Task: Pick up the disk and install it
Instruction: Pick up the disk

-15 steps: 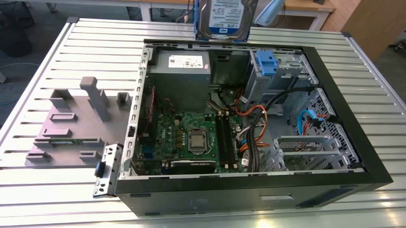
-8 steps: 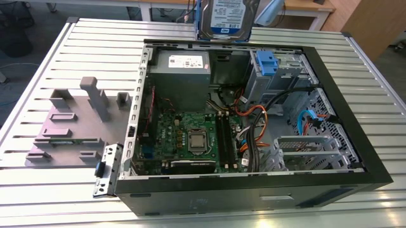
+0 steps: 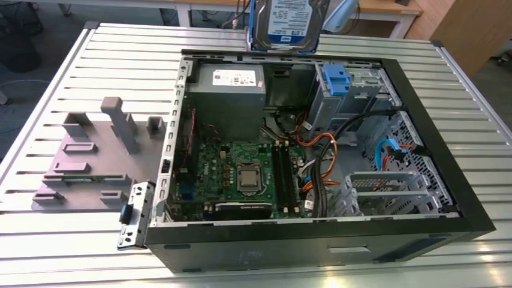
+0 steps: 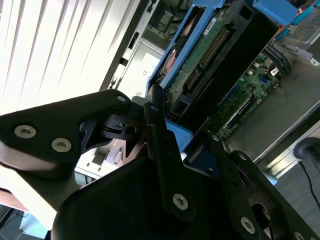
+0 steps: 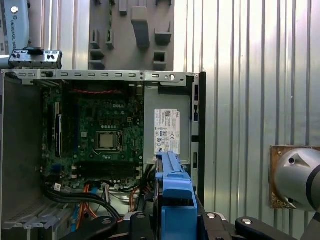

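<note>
- One black two-fingered metal claw [image 4: 182, 127] is showing in both wrist views [image 5: 175, 220], with its fingers [image 4: 159, 125] pressing together from either side on the disk's blue frame.
- The disk [image 3: 286, 21], a flat rectangular silver drive with a white-and-blue label and a blue plastic carrier bracket around it, is hanging on edge in the claw.
- In the second wrist view the disk [image 4: 200, 55] is turning its green circuit-board side and connector row toward the camera. In the first wrist view its blue bracket [image 5: 175, 185] is jutting out from between the fingers.
- Below the claw, a large black open tower computer case [image 3: 320, 243] is lying on its side with its interior facing up.
- Almost straight under the claw's load, a grey box-shaped power supply [image 3: 228, 84] with a white sticker is sitting in a corner of the case [image 5: 167, 132].
- Also under the claw, just beside the power supply toward the exterior view's right, a blue plastic latch [image 3: 336, 81] is sitting on a grey metal drive cage [image 3: 364, 99].
- Farther from the claw than the power supply, a green motherboard [image 3: 240, 174] with a square silver processor socket is lying flat in the case [image 5: 100, 135], and orange and black cables [image 3: 320, 150] are running alongside it.
- Well apart from the claw, outside the case, a grey moulded fixture plate [image 3: 88, 162] is resting on the silver slatted metal table [image 3: 120, 60].
- Near the claw in the first wrist view, a rounded silver arm joint [image 5: 297, 177] is sitting over the table slats.
</note>
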You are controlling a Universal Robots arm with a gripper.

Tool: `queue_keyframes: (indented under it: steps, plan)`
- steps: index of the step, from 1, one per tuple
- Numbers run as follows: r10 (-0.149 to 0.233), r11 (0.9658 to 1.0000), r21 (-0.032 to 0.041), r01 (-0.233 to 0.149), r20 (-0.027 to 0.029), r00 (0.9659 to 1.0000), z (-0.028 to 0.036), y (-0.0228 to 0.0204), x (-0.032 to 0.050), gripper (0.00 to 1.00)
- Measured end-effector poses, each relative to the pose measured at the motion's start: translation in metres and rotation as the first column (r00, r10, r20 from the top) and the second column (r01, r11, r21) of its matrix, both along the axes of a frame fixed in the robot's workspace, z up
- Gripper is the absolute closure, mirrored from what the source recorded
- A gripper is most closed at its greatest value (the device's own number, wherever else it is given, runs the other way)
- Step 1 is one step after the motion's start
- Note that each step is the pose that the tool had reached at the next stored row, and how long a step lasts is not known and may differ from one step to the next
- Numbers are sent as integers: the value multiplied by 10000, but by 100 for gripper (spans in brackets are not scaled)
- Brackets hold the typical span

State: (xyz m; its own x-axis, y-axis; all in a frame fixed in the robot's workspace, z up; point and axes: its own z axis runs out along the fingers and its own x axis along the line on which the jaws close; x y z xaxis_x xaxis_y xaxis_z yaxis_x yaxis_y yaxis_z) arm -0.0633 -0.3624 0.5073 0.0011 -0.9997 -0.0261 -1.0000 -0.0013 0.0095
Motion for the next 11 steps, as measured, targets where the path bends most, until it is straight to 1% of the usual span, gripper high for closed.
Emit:
queue_keyframes:
  steps: [11]
  plan:
    - [0,10000,0,0,0,10000,0,0,46,63]
